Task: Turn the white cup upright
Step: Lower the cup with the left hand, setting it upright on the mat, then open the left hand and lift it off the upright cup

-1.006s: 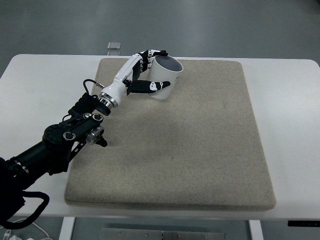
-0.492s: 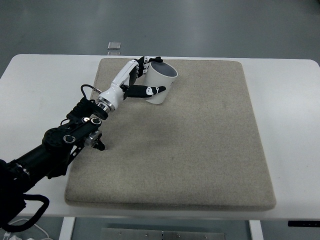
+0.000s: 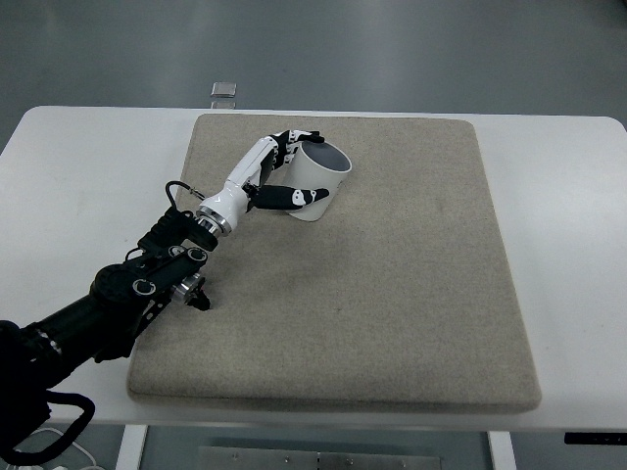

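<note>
A white cup [image 3: 318,180] stands mouth-up and slightly tilted on the beige mat [image 3: 392,294], toward the mat's far left part. My left hand [image 3: 286,168] wraps it from the left: the thumb [image 3: 297,198] crosses its near side and the other fingers [image 3: 294,139] curl over its far rim. The left arm [image 3: 137,284] runs from the lower left corner up to the cup. No right arm shows.
The mat lies on a white table [image 3: 59,196]. A small grey object [image 3: 224,91] sits at the table's far edge, beyond the mat's far left corner. Grey floor lies past the table.
The hand and cup dipped nearer and slightly left half a second ago, then shifted slightly right and nearer. The cup stays held, mouth up.
</note>
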Tool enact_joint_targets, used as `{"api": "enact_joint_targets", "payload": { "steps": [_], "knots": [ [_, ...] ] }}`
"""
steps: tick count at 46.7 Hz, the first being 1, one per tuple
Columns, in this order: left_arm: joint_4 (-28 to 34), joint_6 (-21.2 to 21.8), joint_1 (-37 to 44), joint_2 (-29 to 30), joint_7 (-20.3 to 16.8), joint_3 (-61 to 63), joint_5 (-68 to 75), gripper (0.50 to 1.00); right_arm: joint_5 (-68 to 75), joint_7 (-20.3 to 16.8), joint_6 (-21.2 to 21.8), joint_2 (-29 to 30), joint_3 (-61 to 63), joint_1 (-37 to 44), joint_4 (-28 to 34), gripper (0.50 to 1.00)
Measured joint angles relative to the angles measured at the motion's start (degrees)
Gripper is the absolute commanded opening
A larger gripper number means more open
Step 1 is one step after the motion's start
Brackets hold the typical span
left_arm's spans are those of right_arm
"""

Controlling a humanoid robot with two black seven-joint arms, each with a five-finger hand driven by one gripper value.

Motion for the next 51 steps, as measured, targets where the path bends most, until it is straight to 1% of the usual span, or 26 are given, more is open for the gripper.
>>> {"api": "enact_joint_targets", "payload": {
  "steps": [1,4,8,11,23,40,51],
  "knots": [
    [-0.1,0.0,0.0,0.0,0.0,0.0,-0.1,0.923,0.0,0.0,0.0,0.0,0.0,0.0,0.0,0.928],
    [-0.2,-0.1,0.0,0.0,0.0,0.0,-0.3,0.956,0.0,0.0,0.0,0.0,0.0,0.0,0.0,0.930],
    [-0.8,-0.2,0.0,0.0,0.1,-0.4,-0.4,0.969,0.0,0.0,0.0,0.0,0.0,0.0,0.0,0.928],
    [-1.3,-0.2,0.0,0.0,0.1,-0.6,-0.5,0.990,0.0,0.0,0.0,0.0,0.0,0.0,0.0,0.930],
    [-3.7,-0.1,0.0,0.4,0.0,-0.9,-0.6,0.992,0.0,0.0,0.0,0.0,0.0,0.0,0.0,0.928],
    [-4.9,0.0,0.2,0.8,0.0,-1.4,-0.6,0.992,0.0,0.0,0.0,0.0,0.0,0.0,0.0,0.928],
    [-6.9,0.3,0.1,1.3,0.0,-1.5,-0.6,0.992,0.0,0.0,0.0,0.0,0.0,0.0,0.0,0.928]
  ]
}}
